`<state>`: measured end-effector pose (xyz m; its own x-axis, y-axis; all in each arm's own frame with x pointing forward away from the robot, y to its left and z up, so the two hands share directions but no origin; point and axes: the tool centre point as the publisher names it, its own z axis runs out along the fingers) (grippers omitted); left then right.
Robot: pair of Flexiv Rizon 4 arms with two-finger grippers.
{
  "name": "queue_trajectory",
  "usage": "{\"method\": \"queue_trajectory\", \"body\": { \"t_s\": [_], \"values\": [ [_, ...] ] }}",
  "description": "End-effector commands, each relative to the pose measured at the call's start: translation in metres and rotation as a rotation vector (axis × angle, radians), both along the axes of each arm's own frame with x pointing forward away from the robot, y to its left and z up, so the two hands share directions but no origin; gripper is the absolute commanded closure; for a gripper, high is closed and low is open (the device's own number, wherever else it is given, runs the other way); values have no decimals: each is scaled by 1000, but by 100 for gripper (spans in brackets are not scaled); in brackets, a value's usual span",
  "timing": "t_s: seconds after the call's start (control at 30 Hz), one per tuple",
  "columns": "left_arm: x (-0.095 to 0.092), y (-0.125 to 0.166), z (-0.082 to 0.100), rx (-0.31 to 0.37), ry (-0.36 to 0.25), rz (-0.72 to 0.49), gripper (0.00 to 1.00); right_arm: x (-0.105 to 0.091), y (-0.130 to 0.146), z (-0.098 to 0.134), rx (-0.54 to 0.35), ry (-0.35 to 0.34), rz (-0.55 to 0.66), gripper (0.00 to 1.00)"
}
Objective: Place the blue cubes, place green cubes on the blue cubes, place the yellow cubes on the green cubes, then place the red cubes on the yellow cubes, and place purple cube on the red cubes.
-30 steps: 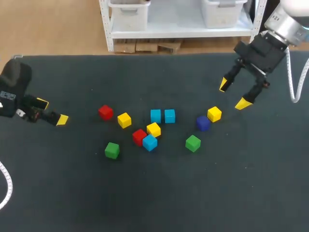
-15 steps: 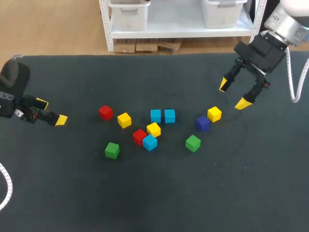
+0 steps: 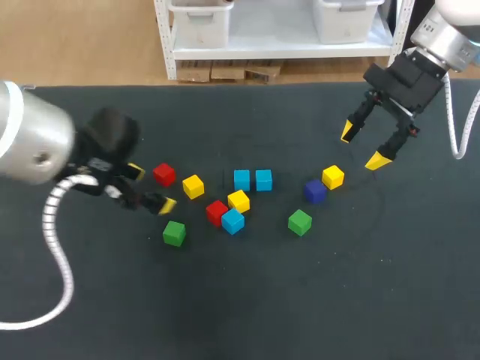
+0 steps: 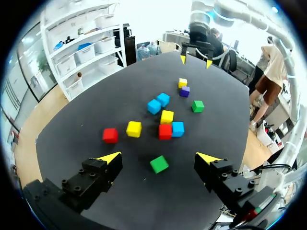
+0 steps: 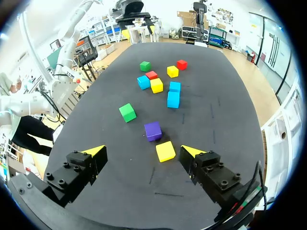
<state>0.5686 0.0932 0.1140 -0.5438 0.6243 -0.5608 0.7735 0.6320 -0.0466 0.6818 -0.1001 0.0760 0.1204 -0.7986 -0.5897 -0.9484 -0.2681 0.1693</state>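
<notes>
- Twice showing parted yellow tips with nothing gripped: hanging released on the left gripper (image 3: 150, 187) and equally released on the right gripper (image 3: 361, 146).
- Hovering at the left fingers with the near green cube (image 4: 159, 164) lying just ahead, framed between the spread tips and apart from both.
- Looking further ahead of those fingers to a tight knot: the clustered red cube (image 4: 165, 131) touching the clustered blue cube (image 4: 178, 128) at its side, the clustered yellow cube (image 4: 167, 116) sitting just beyond both.
- Finding the paired blue cubes (image 4: 154, 106) beyond that knot again, side by side and narrowly apart.
- Facing, at the right fingers, the lone yellow cube (image 5: 165, 151) framed between the tips, the purple cube (image 5: 153, 130) just beyond it, and the paired blue cubes further ahead.
- Judging blue as the colour wanted first, the left arm as nearer to the clustered one, the pair as lying about midway between both grippers.
- Expecting no long axis to matter on cubes, only the free faces.
- Reckoning the pair easier: leaving two opposite faces of each open, with bare table (image 3: 225, 315) on both those sides.
- Reckoning the clustered one tighter, being hemmed by red and yellow on two adjacent faces, so risking a nudge to its neighbours.
- Noting every cube lying well apart from the table's edges, giving ample room for setting down.
</notes>
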Motion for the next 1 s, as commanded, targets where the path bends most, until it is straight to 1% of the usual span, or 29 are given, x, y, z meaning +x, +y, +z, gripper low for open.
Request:
{"method": "queue_trajectory", "body": {
  "t_s": [0.03, 0.17, 0.2, 0.27, 0.3, 0.37, 0.4, 0.67, 0.7, 0.77, 0.8, 1.0],
  "values": [
    [17, -44, -23, 97, 54, -26, 0, 1, 0, 0, 2, 1, 2, 0],
    [12, -58, -29, 98, 61, -43, 0, 1, 0, 0, 2, 1, 2, 0],
    [10, -63, -32, 124, 72, -53, 0, 1, 0, 0, 2, 1, 2, 0],
    [7, -69, -36, 112, 81, -57, 0, 1, 0, 0, 2, 1, 2, 0],
    [6, -71, -38, 122, 91, -59, 0, 1, 0, 0, 2, 1, 2, 0],
    [1, -77, -43, 117, 88, -74, 0, 1, 0, 0, 2, 1, 2, 0],
    [-2, -81, -46, 133, 101, -81, 0, 1, 0, 0, 2, 1, 2, 0],
    [-17, -95, -64, 107, 122, -89, 0, 1, 0, 0, 2, 1, 2, 0],
    [-18, -96, -68, 108, 133, -86, 0, 1, 0, 0, 2, 1, 2, 0],
    [-21, -97, -72, 81, 117, -100, 0, 1, 0, 0, 2, 1, 2, 0],
    [-22, -98, -73, 84, 119, -103, 0, 1, 0, 0, 2, 1, 2, 0],
    [-22, -101, -86, 78, 155, -102, 0, 1, 0, 0, 2, 1, 2, 0]
  ]
}}
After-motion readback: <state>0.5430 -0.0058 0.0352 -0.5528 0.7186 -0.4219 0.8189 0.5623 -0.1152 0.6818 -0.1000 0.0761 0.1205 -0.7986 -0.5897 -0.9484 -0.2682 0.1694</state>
